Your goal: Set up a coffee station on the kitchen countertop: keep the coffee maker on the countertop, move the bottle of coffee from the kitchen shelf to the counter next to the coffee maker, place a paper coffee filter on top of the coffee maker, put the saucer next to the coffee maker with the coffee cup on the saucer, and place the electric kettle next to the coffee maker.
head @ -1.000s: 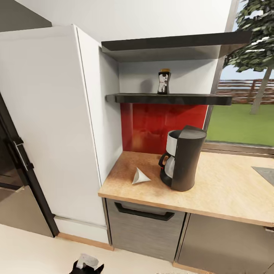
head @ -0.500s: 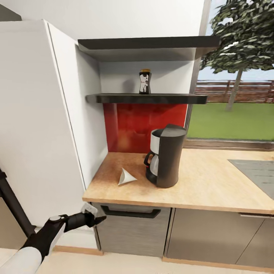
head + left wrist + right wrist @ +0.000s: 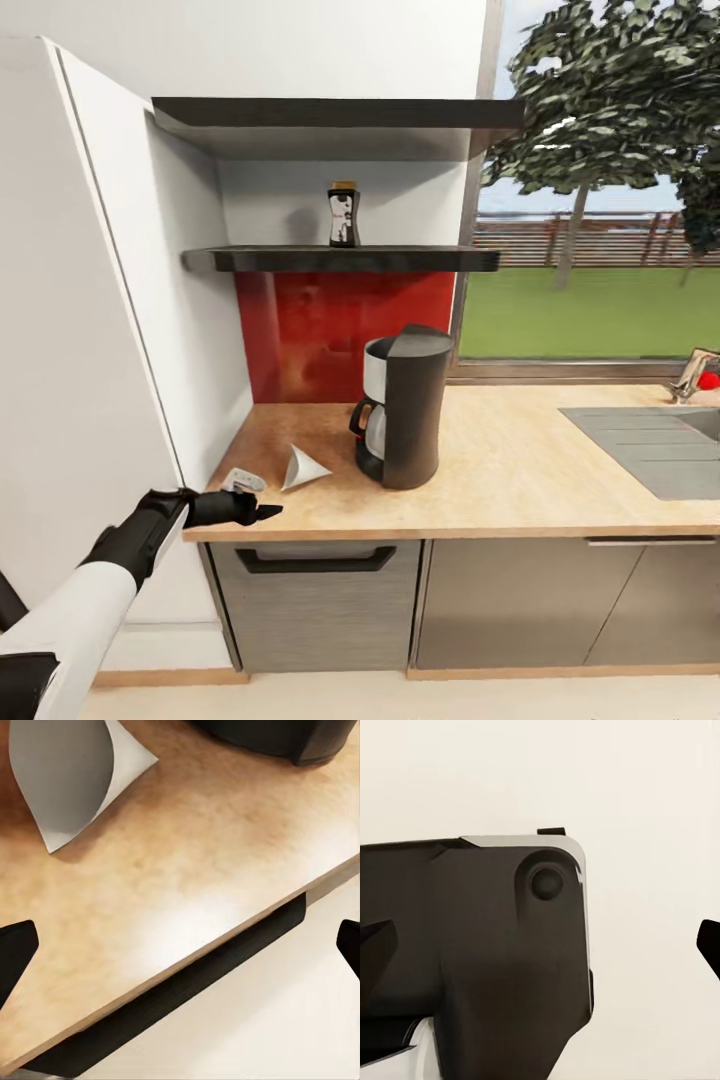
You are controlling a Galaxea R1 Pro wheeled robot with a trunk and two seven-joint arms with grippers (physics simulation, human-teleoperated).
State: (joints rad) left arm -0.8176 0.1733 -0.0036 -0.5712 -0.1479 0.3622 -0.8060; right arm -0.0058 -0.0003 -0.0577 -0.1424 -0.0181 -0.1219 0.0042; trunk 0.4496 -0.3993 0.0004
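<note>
- One paper coffee filter (image 3: 303,468) is seen lying on its side on the desk (image 3: 520,480), a white cone with its point toward the coffee maker and its open mouth facing away from it (image 3: 402,405); the long axis runs diagonally across the wood.
- From the left claw (image 3: 262,511) the filter lies just ahead and slightly to the right, near but apart. The left arm is judged the nearer one by far; a short forward reach over the desk edge would be called for.
- The left claw is seen spread apart and empty at the desk's front edge; in the left wrist view both dark fingertips (image 3: 16,949) stand wide, with the filter (image 3: 71,776) beyond them.
- The right claw is spread apart as well, nothing between its tips, which are seen at the edges of the right wrist view.
- Filter: thin, matte, curled sheet, judged easily crushed or slid.
- Coffee maker: dark matte body with a glass carafe, upright just right of the filter.
- Bottle of coffee (image 3: 343,214): dark, tan-capped, upright on the kitchen shelf (image 3: 340,260) above a glossy red backsplash (image 3: 320,320).
- Desk: warm mottled wood, smooth.
</note>
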